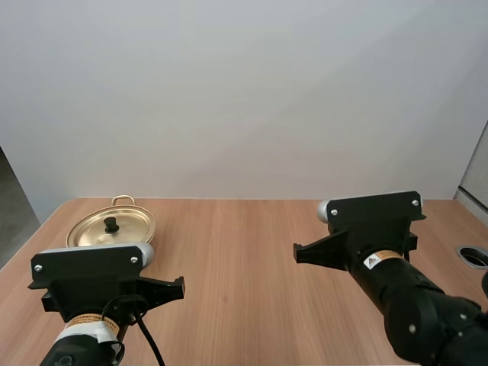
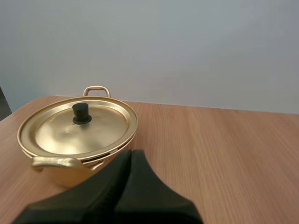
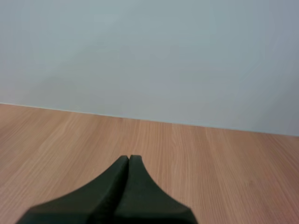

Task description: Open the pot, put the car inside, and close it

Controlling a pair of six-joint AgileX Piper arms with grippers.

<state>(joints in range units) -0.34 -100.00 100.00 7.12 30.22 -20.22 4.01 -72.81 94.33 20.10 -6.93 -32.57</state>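
A golden pot (image 1: 111, 227) with two loop handles sits at the far left of the wooden table, its lid (image 2: 79, 128) on and topped by a black knob (image 2: 81, 113). My left gripper (image 2: 130, 153) is shut, its fingers lying together as one dark wedge just short of the pot's near handle (image 2: 58, 163). My right gripper (image 3: 129, 158) is also shut on nothing, raised well over bare wood on the right side of the table. In the high view the fingers of both arms jut out from the wrist mounts.
The wooden table (image 1: 244, 252) runs back to a plain white wall. A round grommet hole (image 1: 474, 255) sits at the table's right edge. Bare wood lies between the two arms.
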